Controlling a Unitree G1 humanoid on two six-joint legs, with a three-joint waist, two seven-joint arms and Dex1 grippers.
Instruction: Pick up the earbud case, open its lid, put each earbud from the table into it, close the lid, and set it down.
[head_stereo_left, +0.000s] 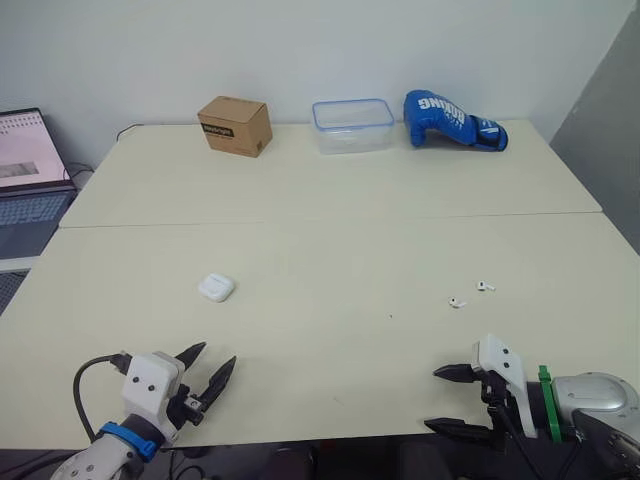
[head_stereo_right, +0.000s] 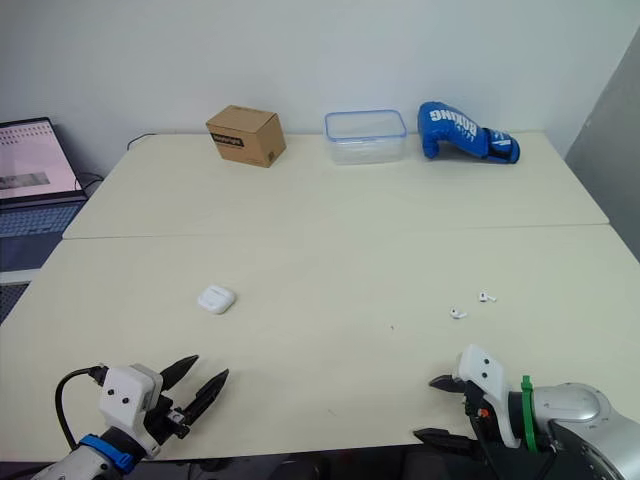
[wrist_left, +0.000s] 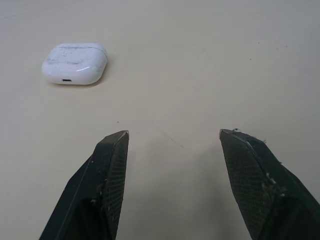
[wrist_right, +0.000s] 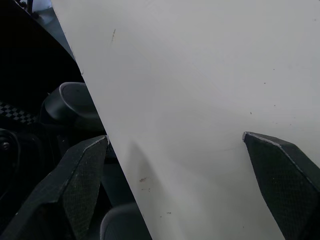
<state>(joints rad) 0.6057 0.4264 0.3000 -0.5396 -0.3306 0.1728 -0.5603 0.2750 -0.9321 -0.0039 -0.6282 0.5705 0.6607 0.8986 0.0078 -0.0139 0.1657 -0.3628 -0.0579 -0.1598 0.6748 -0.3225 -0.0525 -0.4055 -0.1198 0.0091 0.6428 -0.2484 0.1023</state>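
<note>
On the cream table (head_stereo_left: 350, 230) before a white wall (head_stereo_left: 300, 50) lies the earbud case (head_stereo_left: 216, 288); left gripper (head_stereo_left: 215, 355) and right gripper (head_stereo_left: 433, 398) spread

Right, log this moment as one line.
left gripper open | right gripper open | earbud case shut, untouched | two earbuds on table

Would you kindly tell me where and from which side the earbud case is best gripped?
Probably from above, the left gripper pinching the earbud case across its port-end body, clear of the lid seam: it lies flat, low and rounded, so a sideways approach might push it.
</note>
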